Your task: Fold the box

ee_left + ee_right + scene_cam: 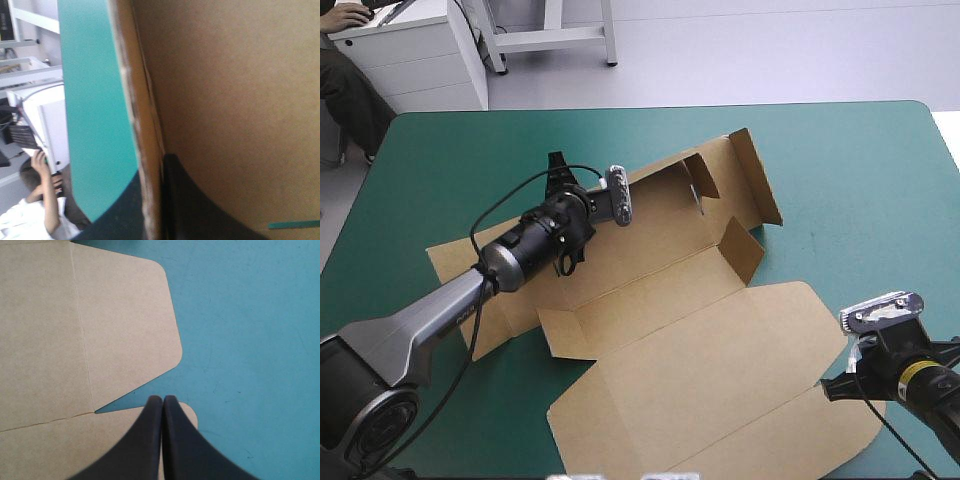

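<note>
At upper centre, some walls of the box [700, 340] were raised, one clamped by the left gripper [162, 162]; the right gripper [163, 400] was closed empty; the lid was left flat.

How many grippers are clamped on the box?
1. The left gripper is shut on the box's far long edge. The right gripper is shut with nothing between its fingers, over the lid's right edge.

Right hand [163, 400] closed above box [50, 330] flap edge.
</note>
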Motion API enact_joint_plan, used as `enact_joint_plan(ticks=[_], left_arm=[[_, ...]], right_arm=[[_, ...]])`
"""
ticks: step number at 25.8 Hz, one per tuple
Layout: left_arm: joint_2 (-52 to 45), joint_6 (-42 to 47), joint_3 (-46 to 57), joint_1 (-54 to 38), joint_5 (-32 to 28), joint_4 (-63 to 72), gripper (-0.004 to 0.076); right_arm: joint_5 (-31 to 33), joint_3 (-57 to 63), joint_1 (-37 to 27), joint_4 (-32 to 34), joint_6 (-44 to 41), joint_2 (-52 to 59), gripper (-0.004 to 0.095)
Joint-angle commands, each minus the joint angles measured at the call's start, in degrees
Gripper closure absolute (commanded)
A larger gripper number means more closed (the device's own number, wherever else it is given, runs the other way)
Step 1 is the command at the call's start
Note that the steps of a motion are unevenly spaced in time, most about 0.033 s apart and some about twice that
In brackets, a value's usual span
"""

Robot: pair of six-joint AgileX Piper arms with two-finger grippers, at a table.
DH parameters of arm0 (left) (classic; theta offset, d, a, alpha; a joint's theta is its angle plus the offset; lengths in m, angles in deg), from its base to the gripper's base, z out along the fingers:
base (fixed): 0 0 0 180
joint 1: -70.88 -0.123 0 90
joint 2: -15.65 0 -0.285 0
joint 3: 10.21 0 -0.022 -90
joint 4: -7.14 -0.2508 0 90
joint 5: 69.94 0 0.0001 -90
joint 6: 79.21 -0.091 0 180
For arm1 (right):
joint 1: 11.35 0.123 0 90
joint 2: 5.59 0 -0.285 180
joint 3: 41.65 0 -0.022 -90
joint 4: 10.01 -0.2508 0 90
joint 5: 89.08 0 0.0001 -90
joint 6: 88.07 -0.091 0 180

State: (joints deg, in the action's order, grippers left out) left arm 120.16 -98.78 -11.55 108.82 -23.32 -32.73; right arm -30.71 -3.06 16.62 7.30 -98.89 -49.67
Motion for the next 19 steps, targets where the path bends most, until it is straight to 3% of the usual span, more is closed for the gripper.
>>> enact_joint_plan(ticks=[1, 4, 10, 15, 19], left_arm=[[-4.1, 10.3, 4.6, 5.0, -4.4, -14.8, 0.0734], [-6.8, 23.3, 10.2, 10.6, -4.7, -31.2, 0.0734], [-11.9, 33.2, 16.8, 17.3, -3.6, -44.7, 0.0734], [-14.9, 46.8, 24.4, 20.9, -1.7, -60.8, 0.0734], [-15.6, 49.4, 28.0, 23.1, 0.8, -63.4, 0.0734]], right_arm=[[-2.1, -1.6, -0.2, 1.4, 0.3, 0.0, 0.0928], [-2.1, -1.6, -0.2, 1.4, 0.3, 0.0, 0.0928], [-2.1, -1.6, -0.2, 1.3, 0.1, 0.0, 0.0928], [-2.1, -1.6, -0.2, 0.7, 0.1, 0.0, 0.0928], [-2.2, -1.6, -0.2, 0.3, 0.1, 0.0, 0.0928]])
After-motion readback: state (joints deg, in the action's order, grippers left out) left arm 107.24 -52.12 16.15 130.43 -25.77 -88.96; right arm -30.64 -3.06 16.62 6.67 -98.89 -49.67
